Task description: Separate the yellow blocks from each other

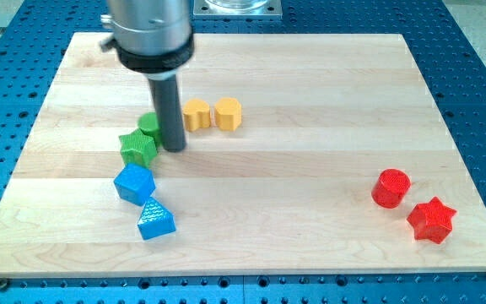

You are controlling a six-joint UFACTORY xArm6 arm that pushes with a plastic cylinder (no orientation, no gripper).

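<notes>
Two yellow blocks lie side by side near the board's upper middle: a yellow heart-like block point(197, 114) and a yellow hexagonal block point(228, 113) just to its right, almost touching. My tip point(174, 148) rests on the board just left of and below the heart-like block. It stands right beside a green star block point(137, 148) and a green round block point(150, 124), which the rod partly hides.
A blue cube point(133, 183) and a blue triangular block point(155, 219) lie below the green ones. A red cylinder point(391, 187) and a red star block point(431, 219) lie at the view's lower right. The wooden board point(310, 169) sits on a blue perforated table.
</notes>
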